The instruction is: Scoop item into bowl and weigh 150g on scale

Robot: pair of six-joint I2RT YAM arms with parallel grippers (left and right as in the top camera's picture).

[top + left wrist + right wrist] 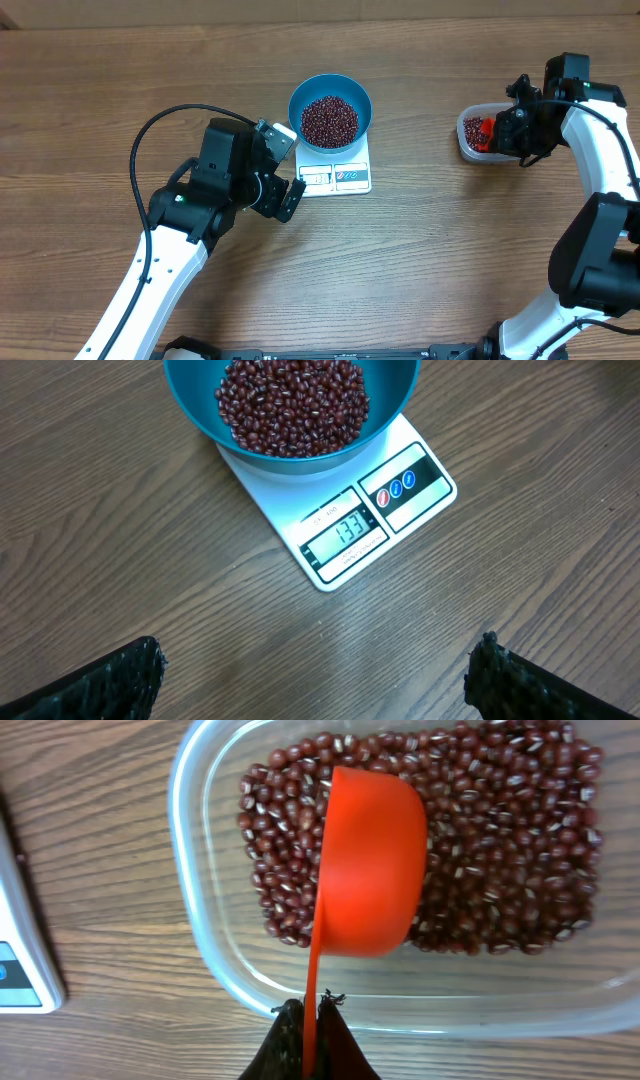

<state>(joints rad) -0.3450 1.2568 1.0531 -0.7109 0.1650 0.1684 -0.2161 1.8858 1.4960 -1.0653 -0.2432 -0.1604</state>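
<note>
The blue bowl [330, 107] [195, 390] stands on the white scale [337, 176] [340, 525], and a mass of dark red beans [329, 120] [292, 405] covers its bottom; the display reads 133. My left gripper [283, 170] [315, 675] hovers open just left of the scale over bare wood. My right gripper [500, 130] [312, 1010] is shut on the thin handle of an orange scoop [485, 133] [370, 860]. The scoop's cup hangs over the beans [500, 840] in a clear plastic tub [478, 135] [200, 870], turned so its back faces the camera.
The wooden table [450, 260] runs all round. The left arm's black cable [165, 125] loops over the table at the left. The scale's corner [15, 950] shows at the left edge of the right wrist view.
</note>
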